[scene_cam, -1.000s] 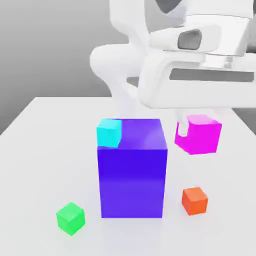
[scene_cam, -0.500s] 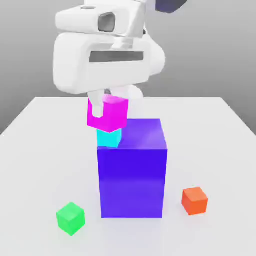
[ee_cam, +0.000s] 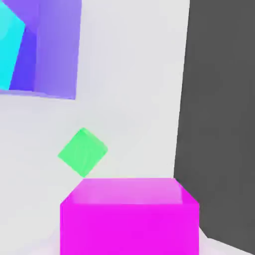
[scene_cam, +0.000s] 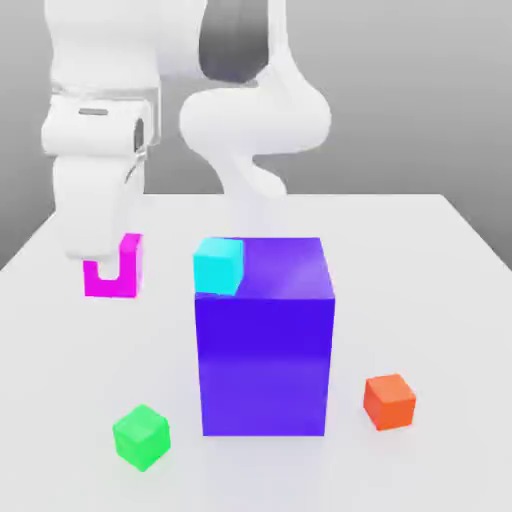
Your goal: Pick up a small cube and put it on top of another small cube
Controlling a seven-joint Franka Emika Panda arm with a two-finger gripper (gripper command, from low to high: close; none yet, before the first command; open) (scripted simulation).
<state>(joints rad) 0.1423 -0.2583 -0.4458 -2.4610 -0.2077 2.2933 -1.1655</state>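
The small cube, bright magenta, hangs in the air at the exterior view's left, above the white table. My gripper is shut on it, and one white finger covers part of its face. In the hand view the magenta cube sits close to the camera. The other small cube, light cyan, rests on the top front-left corner of the big blue-violet cube. The held cube is to the left of the cyan one, apart from it and at about its height. The hand view also catches the cyan cube.
A green cube lies on the table in front of the big cube's left side, and the hand view has the green cube above the held cube. An orange-red cube lies at the right. The table's edge runs close by.
The arm has carried the magenta cube from the exterior view's right, across above the cyan cube, to the left of the big cube. The other cubes have not moved.
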